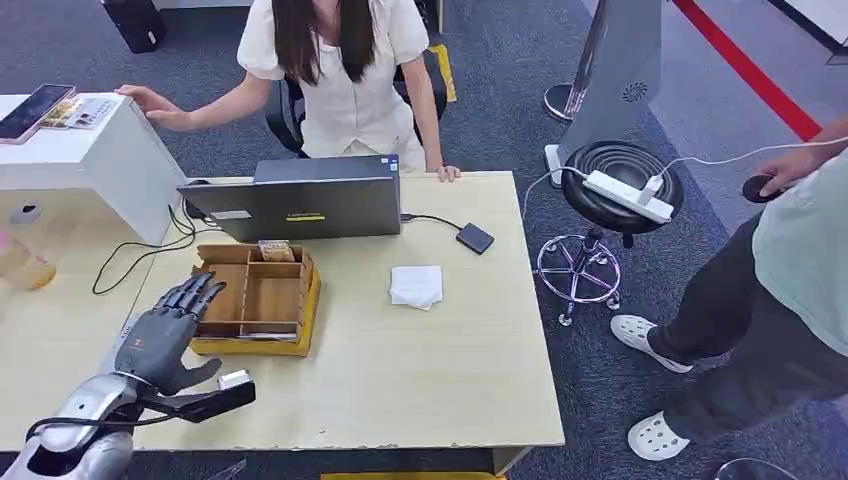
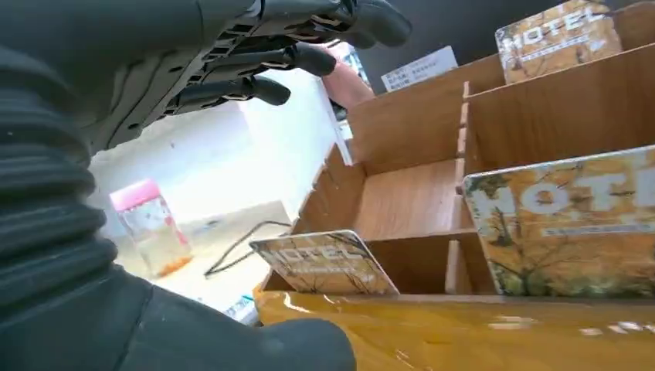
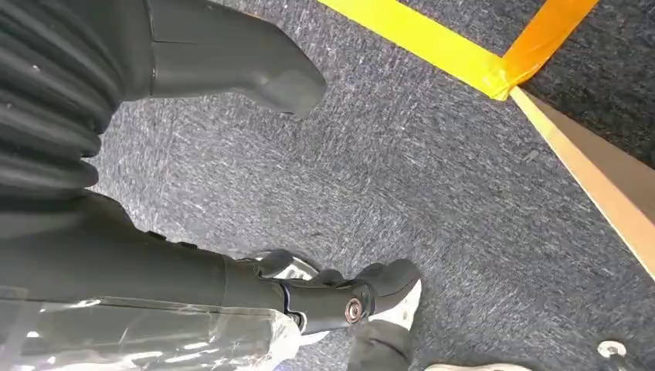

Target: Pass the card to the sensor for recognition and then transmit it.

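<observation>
A wooden card box [image 1: 303,300] with several compartments stands on the desk in front of the laptop [image 1: 305,205]. One hotel card [image 1: 277,250] stands in its far compartment. Close up, cards printed HOTEL lean in the compartments: a small one [image 2: 324,263], a large one [image 2: 564,224] and a far one [image 2: 556,35]. My left hand [image 1: 162,335] hovers at the box's left side, fingers [image 2: 293,56] spread and holding nothing. The black sensor [image 1: 475,238] lies on the desk, cabled to the laptop. My right hand [image 3: 232,66] hangs over the carpet, holding nothing.
A person sits behind the laptop with one hand on the desk edge [image 1: 448,173]. Another person [image 1: 790,290] stands at the right beside a stool [image 1: 620,185] carrying a power strip. A white folded paper [image 1: 416,286] lies mid-desk. A pink-lidded jar [image 2: 151,228] stands at the left.
</observation>
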### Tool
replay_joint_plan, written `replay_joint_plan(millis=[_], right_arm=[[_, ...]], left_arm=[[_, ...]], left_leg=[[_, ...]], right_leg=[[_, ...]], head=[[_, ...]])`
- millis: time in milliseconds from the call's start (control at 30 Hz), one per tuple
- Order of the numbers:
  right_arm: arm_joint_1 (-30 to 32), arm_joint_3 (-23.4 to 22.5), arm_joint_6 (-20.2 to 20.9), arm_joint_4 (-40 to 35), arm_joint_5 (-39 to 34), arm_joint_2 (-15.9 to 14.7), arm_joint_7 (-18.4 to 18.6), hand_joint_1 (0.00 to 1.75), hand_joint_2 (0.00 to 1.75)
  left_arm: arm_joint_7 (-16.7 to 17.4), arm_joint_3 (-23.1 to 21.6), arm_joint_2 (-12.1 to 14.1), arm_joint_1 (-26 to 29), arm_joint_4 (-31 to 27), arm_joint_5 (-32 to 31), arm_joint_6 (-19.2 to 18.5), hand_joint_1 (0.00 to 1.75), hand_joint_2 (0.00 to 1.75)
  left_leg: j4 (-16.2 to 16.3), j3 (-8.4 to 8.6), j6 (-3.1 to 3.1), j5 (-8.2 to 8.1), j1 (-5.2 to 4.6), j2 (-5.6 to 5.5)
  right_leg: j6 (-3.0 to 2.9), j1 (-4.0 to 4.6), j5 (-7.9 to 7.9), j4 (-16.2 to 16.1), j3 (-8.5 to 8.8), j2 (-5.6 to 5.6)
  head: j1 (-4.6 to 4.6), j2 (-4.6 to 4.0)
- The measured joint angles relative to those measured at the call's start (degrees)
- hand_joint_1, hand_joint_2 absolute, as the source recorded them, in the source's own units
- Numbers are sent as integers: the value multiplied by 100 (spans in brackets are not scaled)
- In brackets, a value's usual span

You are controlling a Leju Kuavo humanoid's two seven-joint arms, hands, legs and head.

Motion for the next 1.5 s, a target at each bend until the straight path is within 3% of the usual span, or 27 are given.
replay_joint_plan(millis=[633, 667, 700, 767, 1500], right_arm=[[4, -48, -4, 0, 44, 0, 33, 0, 175], [5, -50, -4, 0, 41, 0, 33, 0, 175], [5, -53, -4, 0, 41, 0, 33, 0, 175], [5, -59, -13, 0, 26, 0, 16, 0, 175], [7, -144, -66, 2, -11, 0, -20, 0, 175]], left_arm=[[223, 13, -188, -220, 444, -394, 76, 3, 175], [223, 13, -195, -223, 457, -396, 76, 37, 175], [223, 13, -203, -227, 468, -409, 74, 145, 175], [223, 13, -210, -240, 494, -446, 61, 171, 175], [212, 26, -210, -410, 759, -606, -22, 175, 175]], left_leg=[[0, 0, 0, 0, 0, 1], [0, 0, 0, 0, 0, 1], [0, 0, 0, 0, 0, 1], [0, 0, 0, 0, 0, 1], [0, 1, 0, 0, 0, 0]], right_leg=[[0, 0, 0, 0, 0, 1], [0, 0, 0, 0, -1, 1], [0, 0, 0, 0, 0, 1], [0, 0, 0, 0, 0, 1], [0, 0, 0, 0, 0, 0]], head=[[0, 0], [0, 0], [0, 0], [0, 0], [0, 0]])
